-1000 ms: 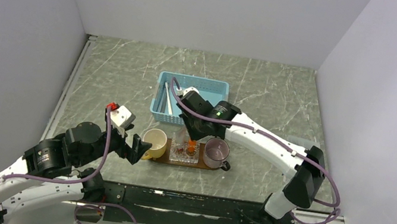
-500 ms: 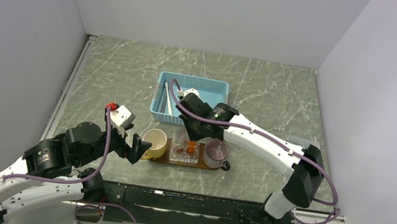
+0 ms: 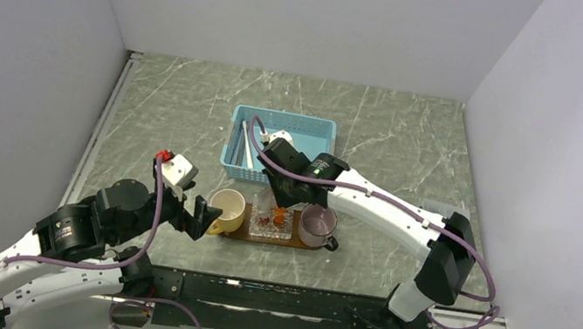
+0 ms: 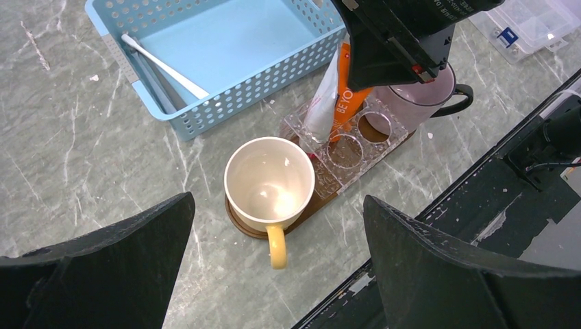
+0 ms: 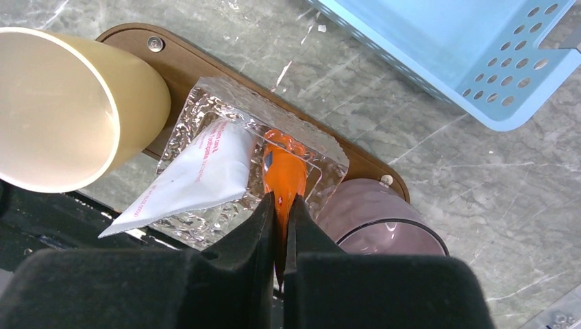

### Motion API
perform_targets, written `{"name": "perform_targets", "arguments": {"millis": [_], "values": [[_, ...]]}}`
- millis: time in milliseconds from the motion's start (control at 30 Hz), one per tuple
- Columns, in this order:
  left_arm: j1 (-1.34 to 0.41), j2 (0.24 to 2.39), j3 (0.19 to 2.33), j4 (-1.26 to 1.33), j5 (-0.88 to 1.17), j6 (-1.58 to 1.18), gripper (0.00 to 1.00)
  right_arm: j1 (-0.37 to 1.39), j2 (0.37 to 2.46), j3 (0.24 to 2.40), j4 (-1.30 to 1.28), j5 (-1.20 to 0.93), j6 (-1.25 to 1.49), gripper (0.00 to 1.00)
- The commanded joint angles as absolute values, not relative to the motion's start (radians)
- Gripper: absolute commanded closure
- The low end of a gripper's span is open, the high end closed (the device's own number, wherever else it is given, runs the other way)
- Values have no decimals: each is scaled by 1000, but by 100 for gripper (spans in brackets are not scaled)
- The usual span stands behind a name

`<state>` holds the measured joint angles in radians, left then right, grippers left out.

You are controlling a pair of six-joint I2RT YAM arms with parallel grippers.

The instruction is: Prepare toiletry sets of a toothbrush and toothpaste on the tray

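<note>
The dark-brown tray (image 3: 244, 234) (image 5: 185, 58) lies near the table's front edge and carries two mugs and a clear holder (image 5: 205, 96). An orange toothpaste (image 5: 284, 171) (image 4: 344, 103) stands upright in that holder, its top end pinched by my right gripper (image 5: 280, 202) (image 3: 282, 203), which is shut on it. A white tube (image 5: 199, 175) leans in the holder beside it. A thin white toothbrush (image 4: 164, 65) (image 3: 245, 144) lies in the light-blue basket (image 4: 226, 89). My left gripper (image 4: 274, 205) (image 3: 204, 217) hovers wide open, left of the cream mug (image 4: 268, 181), holding nothing.
A purple mug (image 3: 318, 224) (image 5: 377, 216) stands on the tray's right end, close to my right fingers. The basket (image 3: 277, 146) sits just behind the tray. A clear plastic box (image 4: 527, 20) lies to the right. The table's black front rail (image 3: 267, 298) runs below the tray.
My right gripper has shifted slightly left and down with the orange toothpaste over the holder. The left arm has stayed still.
</note>
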<state>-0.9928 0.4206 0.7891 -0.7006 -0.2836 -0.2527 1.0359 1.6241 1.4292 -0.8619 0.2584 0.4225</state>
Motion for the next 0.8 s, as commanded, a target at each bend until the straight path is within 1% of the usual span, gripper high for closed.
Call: {"name": "perform_targets", "arguments": {"millis": [0,67,133,200,267,600,767], "values": [[-996,417,787,-676,-297,-253,1,1040,1615,1424,-827,282,439,90],[-996,418,787,-676,-301,-251,1,1040,1613,1428,-829,284,440,86],[-996,418,787,-676,-303,-252,1,1043,1606,1432,-828,287,439,79],[-996,417,787,-677,-305,-252,1,1047,1598,1438,-835,296,442,77],[-996,417,787,-677,-304,-252,1,1049,1589,1444,-841,302,446,72],[-996,474,808,-670,-305,-259,0,1055,1505,1476,-869,338,455,64],[-996,536,856,-678,-341,-268,0,1054,1451,1483,-882,372,448,62]]}}
